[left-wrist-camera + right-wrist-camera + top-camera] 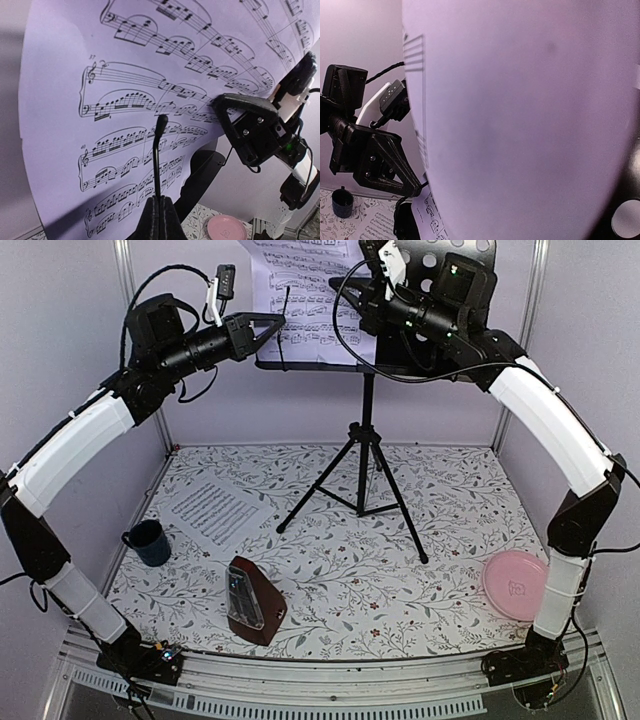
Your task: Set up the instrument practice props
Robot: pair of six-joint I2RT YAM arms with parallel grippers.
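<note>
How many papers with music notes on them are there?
2. One white printed music sheet stands on the black perforated metal music stand. The other white sheet lies flat on the flowery table, beside the dark blue mug. Another could hide behind the first.

White paper music sheet (100, 125): smooth, matt. Blk perf. metal stand desk (480, 250): matt. Dark-red wooden pyramid metronome (268, 615): polished. Pink round plate (515, 583): glossy plastic.

A blurred sheet of music (520, 115) is filling most of the right wrist view. The overhead view's upper edge is cutting off the sheet's top and the music stand's desk (478, 252).
</note>
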